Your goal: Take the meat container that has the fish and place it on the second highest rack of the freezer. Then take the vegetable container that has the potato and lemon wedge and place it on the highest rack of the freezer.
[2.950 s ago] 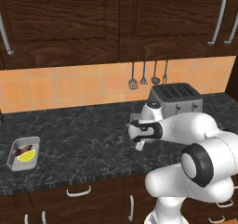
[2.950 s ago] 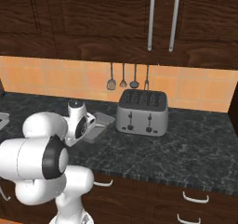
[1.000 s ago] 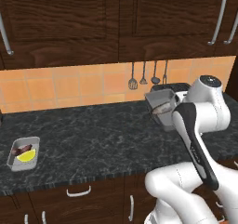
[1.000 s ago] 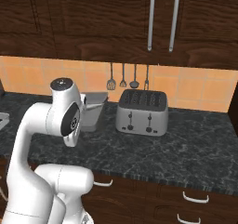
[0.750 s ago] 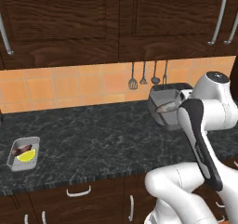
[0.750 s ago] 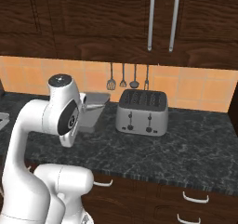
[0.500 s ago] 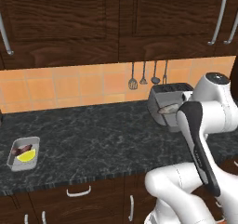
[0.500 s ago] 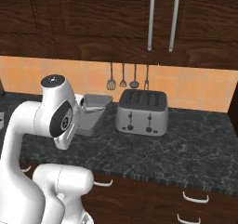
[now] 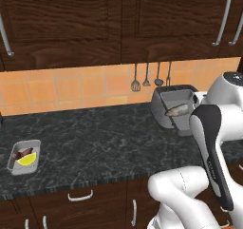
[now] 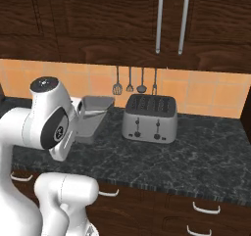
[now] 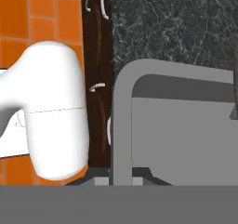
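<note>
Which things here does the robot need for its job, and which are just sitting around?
Needed for the job:
- grey fish tray, held up off the counter by the tool
- fish lying in it
- small tray with the potato and lemon wedge

Just sitting around:
- toaster
- hanging utensils
- black counter

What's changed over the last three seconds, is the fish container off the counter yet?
Yes. The gripper, shut on the fish container, has raised it off the counter and tipped it up in front of the toaster, with the fish still inside. The vegetable container hasn't moved.
</note>
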Tool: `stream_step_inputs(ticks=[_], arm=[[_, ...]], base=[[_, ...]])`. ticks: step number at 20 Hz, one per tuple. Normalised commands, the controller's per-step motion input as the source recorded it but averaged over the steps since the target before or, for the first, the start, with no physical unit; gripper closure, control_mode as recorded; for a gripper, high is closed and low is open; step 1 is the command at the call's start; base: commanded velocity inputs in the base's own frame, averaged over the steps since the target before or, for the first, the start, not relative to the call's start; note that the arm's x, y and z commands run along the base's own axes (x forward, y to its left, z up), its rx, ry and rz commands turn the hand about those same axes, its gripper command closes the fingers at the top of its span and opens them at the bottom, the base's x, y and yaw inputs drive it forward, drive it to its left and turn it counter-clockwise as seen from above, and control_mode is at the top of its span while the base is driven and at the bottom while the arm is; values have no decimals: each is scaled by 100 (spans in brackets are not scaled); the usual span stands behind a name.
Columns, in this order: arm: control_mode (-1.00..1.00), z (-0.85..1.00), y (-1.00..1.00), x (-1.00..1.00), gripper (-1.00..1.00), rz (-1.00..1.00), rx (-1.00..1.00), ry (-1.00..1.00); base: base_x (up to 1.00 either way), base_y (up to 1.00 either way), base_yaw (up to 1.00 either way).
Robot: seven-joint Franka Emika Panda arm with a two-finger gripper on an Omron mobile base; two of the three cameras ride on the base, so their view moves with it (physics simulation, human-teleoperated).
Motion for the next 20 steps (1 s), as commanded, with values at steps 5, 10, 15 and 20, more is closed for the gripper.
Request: stream_step_inputs(ticks=[5, 10, 15, 20], arm=[[-100, 18, 0, -5, 100, 0, 0, 0], [-100, 0, 0, -2, 100, 0, 0, 0], [100, 0, 0, -4, 100, 0, 0, 0], [100, 0, 0, 0, 100, 0, 0, 0]], base=[[0, 0, 0], [0, 0, 0], [-51, -9, -3], [-97, -19, -50]])
